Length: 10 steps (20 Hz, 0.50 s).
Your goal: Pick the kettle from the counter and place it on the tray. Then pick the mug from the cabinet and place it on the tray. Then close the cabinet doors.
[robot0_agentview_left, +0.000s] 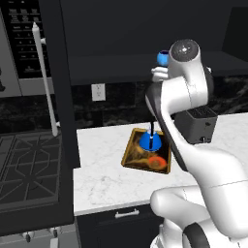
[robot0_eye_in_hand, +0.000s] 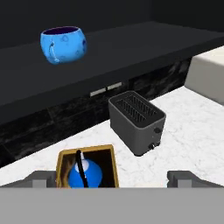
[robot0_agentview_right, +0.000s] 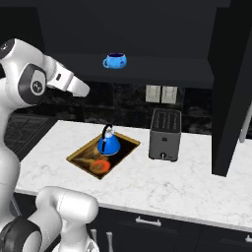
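Note:
The blue cone-shaped kettle [robot0_agentview_right: 109,143] [robot0_agentview_left: 150,141] [robot0_eye_in_hand: 85,175] stands upright inside the golden-brown tray [robot0_agentview_right: 82,147] [robot0_agentview_left: 127,155] [robot0_eye_in_hand: 85,150] on the white counter [robot0_agentview_right: 162,183]. A round blue mug [robot0_agentview_right: 114,61] [robot0_eye_in_hand: 63,44] sits on the shelf of the dark cabinet [robot0_agentview_right: 162,68]; in the left base view the mug [robot0_agentview_left: 162,58] is half hidden behind my arm. My gripper [robot0_eye_in_hand: 113,179] hangs open above the tray, at about shelf height, with nothing between its fingers. Both cabinet doors stand open: the left door [robot0_agentview_left: 60,97] and the right door [robot0_agentview_right: 231,98].
A dark grey toaster [robot0_agentview_right: 165,134] [robot0_eye_in_hand: 136,121] stands on the counter just right of the tray. A stove top [robot0_agentview_left: 29,164] lies left of the counter, behind the open left door. Wall outlets [robot0_agentview_right: 161,93] sit on the dark backsplash.

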Available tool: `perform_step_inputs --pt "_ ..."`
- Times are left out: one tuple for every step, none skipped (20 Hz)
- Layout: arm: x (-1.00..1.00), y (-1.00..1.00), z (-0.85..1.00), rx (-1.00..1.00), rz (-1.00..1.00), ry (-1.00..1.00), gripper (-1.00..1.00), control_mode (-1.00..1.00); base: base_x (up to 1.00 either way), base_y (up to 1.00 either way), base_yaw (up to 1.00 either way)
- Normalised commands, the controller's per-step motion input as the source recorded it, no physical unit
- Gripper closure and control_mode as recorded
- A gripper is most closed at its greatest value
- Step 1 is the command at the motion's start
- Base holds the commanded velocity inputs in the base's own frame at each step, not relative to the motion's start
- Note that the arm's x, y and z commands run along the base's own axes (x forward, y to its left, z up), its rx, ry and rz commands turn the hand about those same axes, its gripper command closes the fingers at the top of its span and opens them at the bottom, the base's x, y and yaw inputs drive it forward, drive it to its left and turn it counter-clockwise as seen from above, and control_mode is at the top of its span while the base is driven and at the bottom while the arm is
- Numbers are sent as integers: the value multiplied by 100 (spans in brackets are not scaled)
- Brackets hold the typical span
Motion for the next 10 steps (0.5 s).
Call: perform_step_inputs --pt "34 18 5 -6 -18 0 -100 -100 0 0 0" --pt "35 11 0 -5 -19 0 -100 -100 0 0 0" --pt "33 6 0 -5 -19 0 -100 -100 0 0 0" --pt "26 0 0 -3 -17 0 -100 -100 0 0 0" --pt "24 0 1 -3 -16 0 -100 -100 0 0 0" --pt "23 0 1 -3 -15 0 -100 -100 0 0 0" --pt "26 0 0 -3 -15 0 -100 -100 0 0 0" --pt "27 0 0 -4 -14 0 -100 -100 0 0 0" --pt "28 0 0 -4 -13 0 -100 -100 0 0 0" --pt "29 0 0 -3 -12 0 -100 -100 0 0 0"
